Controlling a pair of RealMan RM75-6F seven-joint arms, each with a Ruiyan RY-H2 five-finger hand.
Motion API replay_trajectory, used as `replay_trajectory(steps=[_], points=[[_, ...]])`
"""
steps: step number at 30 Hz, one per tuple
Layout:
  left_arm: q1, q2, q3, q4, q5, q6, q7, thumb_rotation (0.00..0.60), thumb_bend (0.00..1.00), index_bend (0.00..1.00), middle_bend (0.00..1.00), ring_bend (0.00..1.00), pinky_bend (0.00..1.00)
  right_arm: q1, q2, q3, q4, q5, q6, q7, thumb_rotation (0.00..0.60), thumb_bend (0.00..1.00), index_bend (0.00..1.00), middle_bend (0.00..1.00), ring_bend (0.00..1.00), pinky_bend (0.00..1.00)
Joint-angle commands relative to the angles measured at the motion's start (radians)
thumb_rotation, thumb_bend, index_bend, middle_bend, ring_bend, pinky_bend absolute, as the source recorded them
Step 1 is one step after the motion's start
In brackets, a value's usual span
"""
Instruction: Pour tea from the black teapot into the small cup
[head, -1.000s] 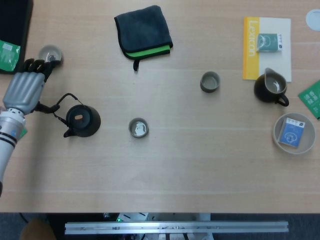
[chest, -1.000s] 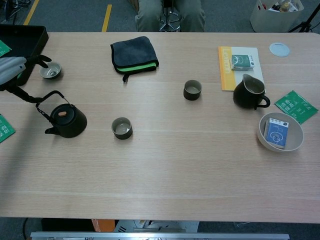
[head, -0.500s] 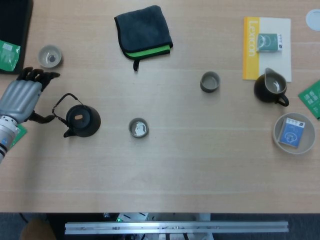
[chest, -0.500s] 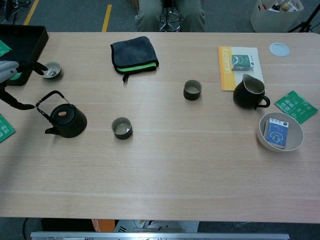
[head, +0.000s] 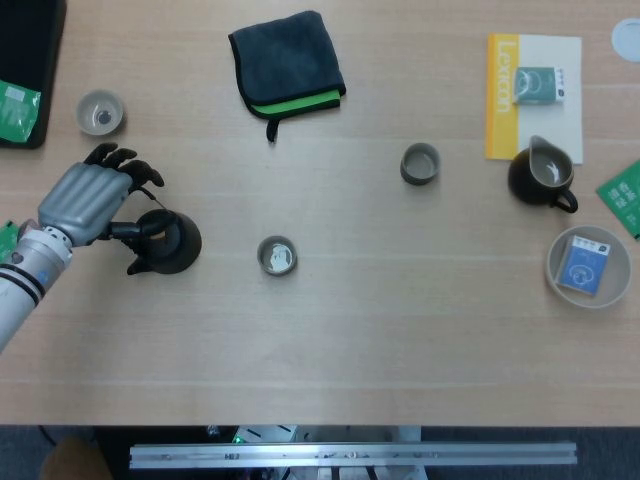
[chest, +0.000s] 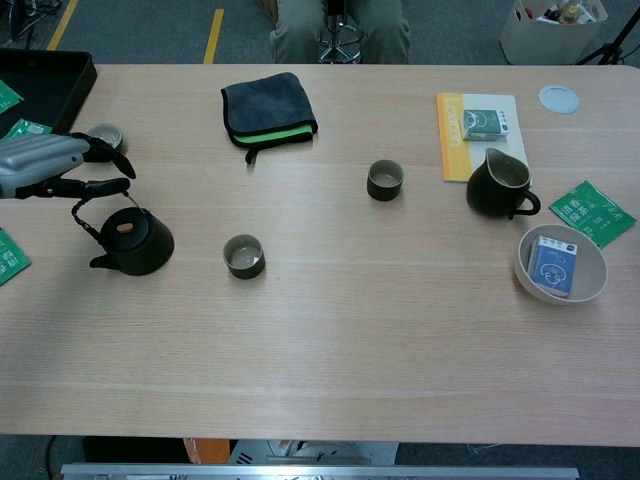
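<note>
Fingers (head: 128, 170) of the left hand (head: 88, 200) are seen spread above the wire handle of the black teapot (head: 168, 243), the thumb reaching in toward the lid; whether the handle is actually pinched cannot be told, since the hand covers it from the head view. In the chest view the hand (chest: 45, 165) is cut off at the frame's left edge, and a dark finger is shown lying level just over the handle loop (contact is not resolved). No part of the right hand is shown in either view.

The teapot stands upright on the worktop (head: 380, 330) at its left side, spout pointed down-left in the head view, so its long axis runs diagonally from spout up to the handle's far end. The orange lid knob is shown only by the chest view (chest: 124, 227). The small cup (head: 277, 255) stands well apart to the teapot's right, something pale inside it being too small to identify.
</note>
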Motion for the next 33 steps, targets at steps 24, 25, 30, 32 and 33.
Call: replay_trajectory(steps=[24,25,30,32,33], points=[[-0.009,0.022,0.031,0.0,-0.179,-0.048,0.168,0.0,0.16,0.36,0.38,0.16,0.04,-0.001,-0.008,0.001,0.011,-0.004,-0.001,0.011,0.6,0.05,0.24,0.19,0.0,0.0],[-0.008,0.025,0.032,0.0,-0.184,-0.049,0.17,0.0,0.16,0.36,0.39,0.16,0.04,-0.001,-0.008,0.001,0.01,-0.004,-0.002,0.01,0.6,0.05,0.24,0.19,0.0,0.0],[0.002,0.051,0.046,-0.019,-0.205,-0.054,0.176,0.0,0.16,0.36,0.4,0.16,0.04,0.001,-0.007,0.002,0.005,-0.005,-0.002,0.004,0.6,0.05,0.24,0.19,0.0,0.0],[0.008,0.066,0.053,-0.036,-0.208,-0.054,0.174,0.0,0.16,0.36,0.4,0.16,0.04,0.001,-0.007,0.001,0.003,-0.006,-0.004,0.002,0.6,0.05,0.24,0.19,0.0,0.0],[0.011,0.072,0.056,-0.043,-0.208,-0.053,0.174,0.0,0.16,0.36,0.4,0.16,0.04,0.002,-0.007,0.001,0.002,-0.006,-0.004,0.001,0.6,0.05,0.24,0.19,0.0,0.0]])
